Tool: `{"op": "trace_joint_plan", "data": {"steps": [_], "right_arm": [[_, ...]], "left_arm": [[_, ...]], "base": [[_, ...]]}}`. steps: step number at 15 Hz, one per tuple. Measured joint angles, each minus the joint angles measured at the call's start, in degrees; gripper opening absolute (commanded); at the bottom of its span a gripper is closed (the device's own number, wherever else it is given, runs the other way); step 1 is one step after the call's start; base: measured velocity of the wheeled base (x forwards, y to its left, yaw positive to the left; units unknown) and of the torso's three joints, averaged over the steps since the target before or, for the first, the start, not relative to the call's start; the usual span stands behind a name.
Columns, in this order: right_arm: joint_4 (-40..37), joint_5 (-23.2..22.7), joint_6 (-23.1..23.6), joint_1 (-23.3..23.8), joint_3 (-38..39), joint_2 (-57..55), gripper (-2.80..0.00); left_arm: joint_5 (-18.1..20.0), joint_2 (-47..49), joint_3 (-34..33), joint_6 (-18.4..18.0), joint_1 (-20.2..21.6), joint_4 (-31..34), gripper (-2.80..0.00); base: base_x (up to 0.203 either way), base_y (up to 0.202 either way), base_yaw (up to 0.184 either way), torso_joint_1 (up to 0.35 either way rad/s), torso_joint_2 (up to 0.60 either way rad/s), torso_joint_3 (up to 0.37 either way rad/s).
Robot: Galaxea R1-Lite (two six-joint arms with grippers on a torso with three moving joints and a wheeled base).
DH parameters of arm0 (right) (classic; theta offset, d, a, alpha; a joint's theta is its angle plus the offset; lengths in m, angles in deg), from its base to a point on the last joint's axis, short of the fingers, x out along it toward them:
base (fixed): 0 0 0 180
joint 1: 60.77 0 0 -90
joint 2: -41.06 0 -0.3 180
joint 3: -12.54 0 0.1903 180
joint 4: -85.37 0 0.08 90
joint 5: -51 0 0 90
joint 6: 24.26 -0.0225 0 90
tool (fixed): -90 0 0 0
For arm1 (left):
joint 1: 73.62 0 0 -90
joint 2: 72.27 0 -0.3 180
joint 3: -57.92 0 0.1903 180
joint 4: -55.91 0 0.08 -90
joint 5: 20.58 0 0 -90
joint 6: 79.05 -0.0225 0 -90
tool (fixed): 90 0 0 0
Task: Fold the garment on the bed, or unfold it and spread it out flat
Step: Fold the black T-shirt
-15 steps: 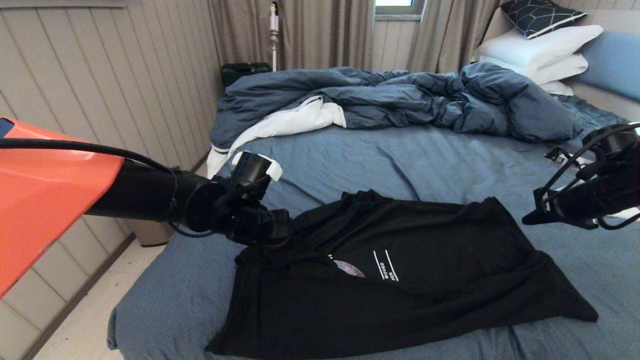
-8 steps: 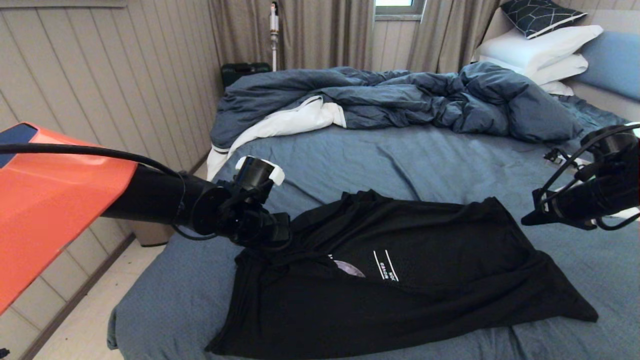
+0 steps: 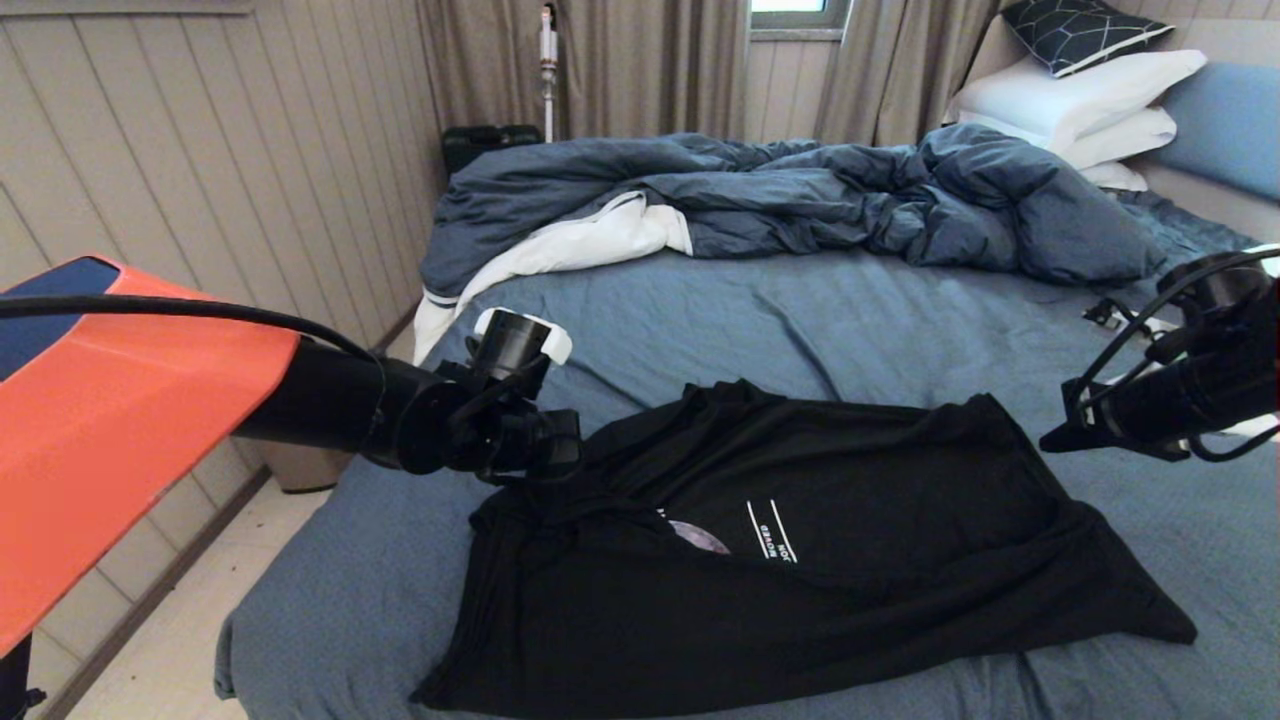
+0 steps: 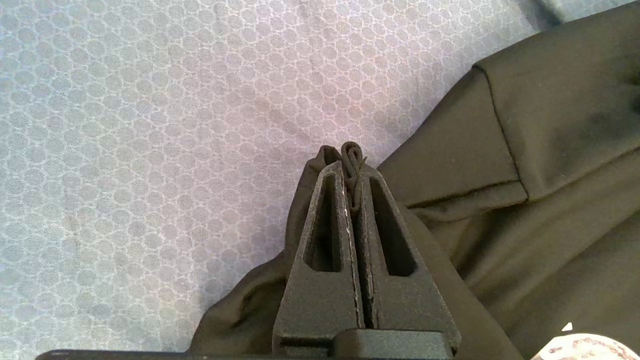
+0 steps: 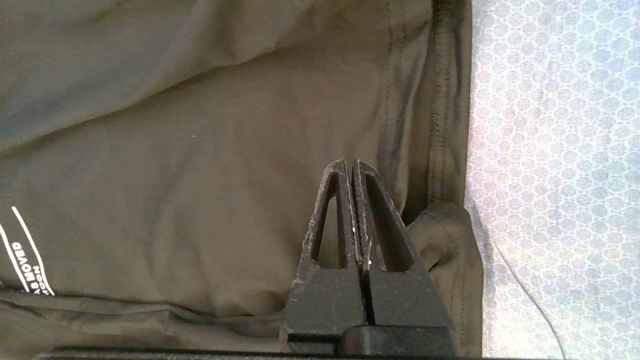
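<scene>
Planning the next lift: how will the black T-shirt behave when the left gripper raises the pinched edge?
Probably floppy: the T-shirt lies in soft folds on the bed. It likely drapes and trails, since the left gripper pinches only a thin bunched edge. Seemingly light, thin cloth.

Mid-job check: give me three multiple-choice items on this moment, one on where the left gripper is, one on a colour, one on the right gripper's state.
1. Where is the left gripper?
A. At the garment's edge
B. On the duvet
C. By the pillows

2. What colour is the garment?
A. White
B. Black
C. Red

3. What state is the right gripper in?
A. Open wide
B. Shut on the garment
C. Shut, empty

Answers:
1 A: the left wrist view shows cloth pinched between its fingers.
2 B: black fabric with white print on the blue bed.
3 C: fingers together with nothing between them, above the cloth.
</scene>
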Motion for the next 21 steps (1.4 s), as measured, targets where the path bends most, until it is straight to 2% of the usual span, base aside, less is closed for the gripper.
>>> {"op": "trace_joint_plan", "data": {"steps": [6, 14, 18, 21], "right_arm": [[0.01, -0.04, 0.02, -0.13, 0.21, 0.00, -2.80], [0.04, 0.00, 0.04, -0.27, 0.22, -0.12, -2.80], [0.06, 1.76, -0.06, -0.44, 0.21, -0.54, -2.80], [0.22, 2.97, -0.06, -0.63, 0.10, -1.02, -2.80]], "left_arm": [[-0.07, -3.89, 0.32, 0.27, 2.42, -0.05, -2.80], [-0.49, -8.70, 0.04, 1.54, 2.60, 0.29, -2.80], [-0.51, -9.64, -1.20, 1.93, 1.36, 1.09, -2.80], [-0.49, -12.05, -5.35, 2.87, -1.21, 2.91, -2.80]], "base": [[0.000, 0.000, 0.000, 0.000, 0.00, 0.000], [0.000, 0.000, 0.000, 0.000, 0.00, 0.000], [0.000, 0.000, 0.000, 0.000, 0.00, 0.000], [0.000, 0.000, 0.000, 0.000, 0.00, 0.000]]}}
